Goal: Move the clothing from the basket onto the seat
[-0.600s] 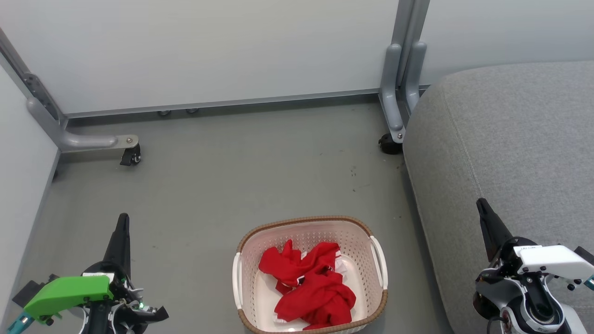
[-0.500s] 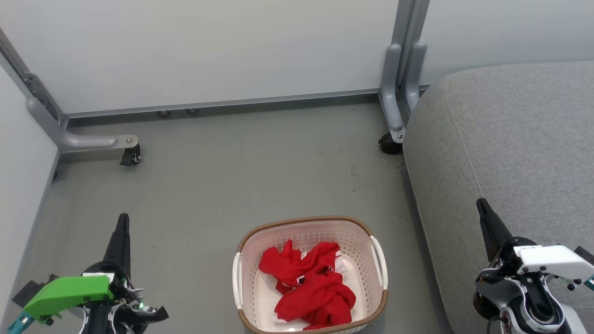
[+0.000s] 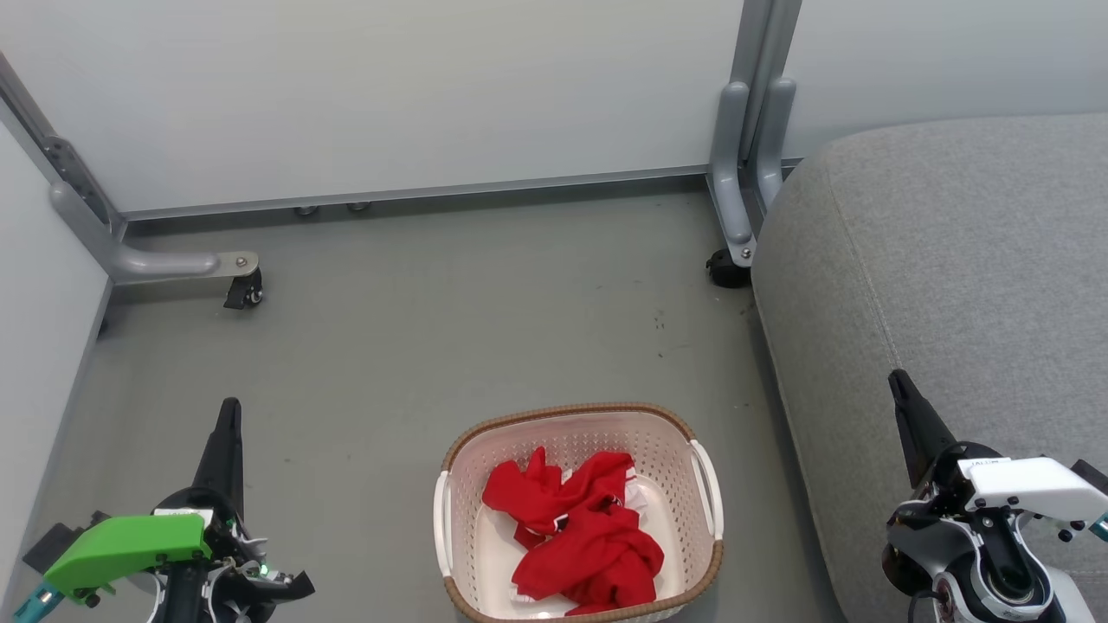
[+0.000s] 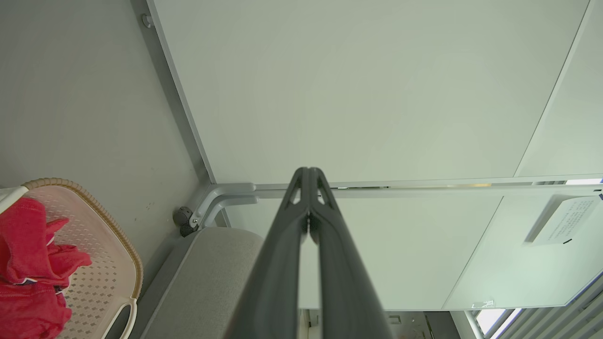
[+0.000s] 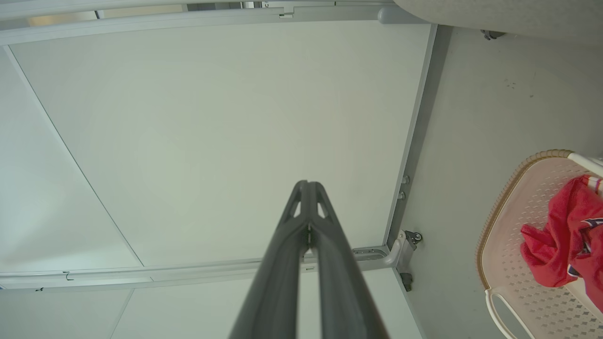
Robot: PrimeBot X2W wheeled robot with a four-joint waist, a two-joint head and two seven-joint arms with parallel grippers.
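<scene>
Clothing in basket | between left hand and right hand | both clenched, empty

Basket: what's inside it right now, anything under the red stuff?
The basket holds a crumpled heap of red clothing with bits of white trim, plus bare cream floor at its left. Whatever lies under the heap is covered.

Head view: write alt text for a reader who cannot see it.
Red clothing lies crumpled in a cream basket on the grey floor, left of a large grey seat. The left gripper and right gripper flank the basket, jaws shut, holding nothing.
</scene>
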